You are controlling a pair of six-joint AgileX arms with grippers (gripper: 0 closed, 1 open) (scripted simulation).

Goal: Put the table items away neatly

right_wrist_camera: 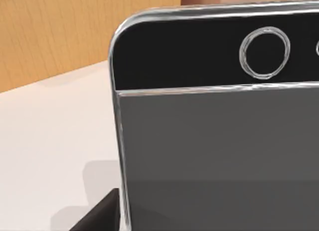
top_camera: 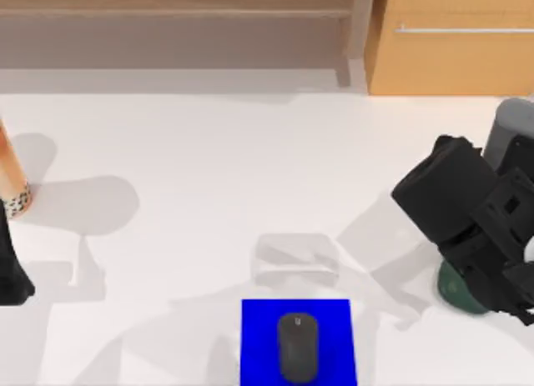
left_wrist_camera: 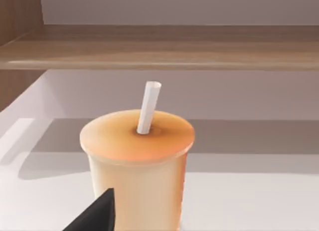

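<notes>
The tan-orange cylinder (top_camera: pixel 10 173) with its speckled band stands at the table's far left edge. In the left wrist view it is a cup (left_wrist_camera: pixel 139 166) with a white straw. My left gripper (top_camera: pixel 8 236) is not shut on it, and one black finger (left_wrist_camera: pixel 97 216) lies against its side. The black smartphone (right_wrist_camera: pixel 219 141) with silver edge and grey screen stands upright in my right gripper (top_camera: pixel 488 265), one finger (right_wrist_camera: pixel 102 213) at its edge. The black mouse (top_camera: pixel 298 346) rests on a blue pad (top_camera: pixel 259 336) at the front middle of the white table (top_camera: pixel 209 152).
A green round base (top_camera: pixel 455 293) sits on the table under my right arm. A wooden shelf (top_camera: pixel 167 15) runs along the back, and a wooden cabinet (top_camera: pixel 450 52) stands at the back right.
</notes>
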